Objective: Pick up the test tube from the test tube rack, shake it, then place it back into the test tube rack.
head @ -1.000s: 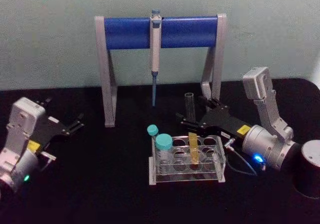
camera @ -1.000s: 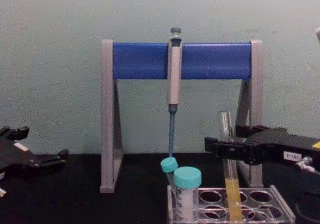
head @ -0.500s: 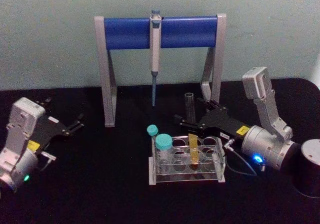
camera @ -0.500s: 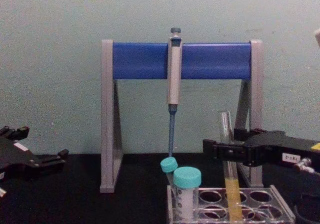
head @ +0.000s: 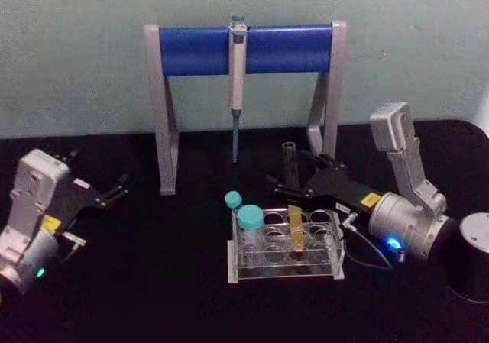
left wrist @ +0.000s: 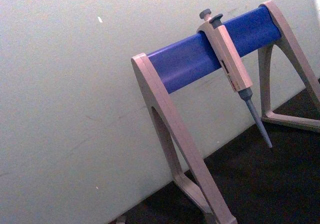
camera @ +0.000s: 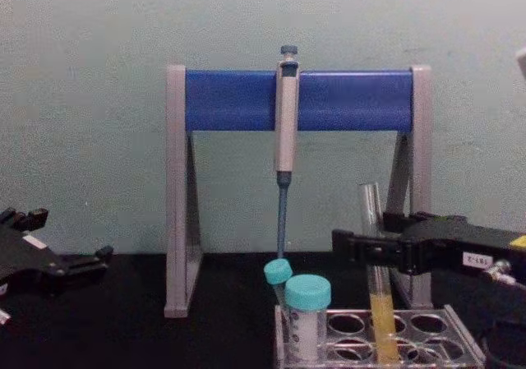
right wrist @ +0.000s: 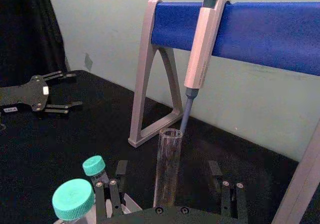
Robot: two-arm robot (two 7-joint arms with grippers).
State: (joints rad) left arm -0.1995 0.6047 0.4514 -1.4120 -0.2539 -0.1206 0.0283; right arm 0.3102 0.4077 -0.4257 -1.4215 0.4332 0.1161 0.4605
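The long clear glass test tube, yellow liquid low inside, stands in the low clear plastic rack. The right tool straddles it wide open, gripping nothing (left tool parked aside, spread). Closing off-centre could tilt the tube and jam it against its hole.

On my chest view the bottom edge cuts off the test tube rack and the foot of the test tube, and the right gripper crosses the glass, hiding a band of it. The left gripper runs off that view's left edge. From the right wrist, the test tube's lower part sits hidden behind the gripper's body.
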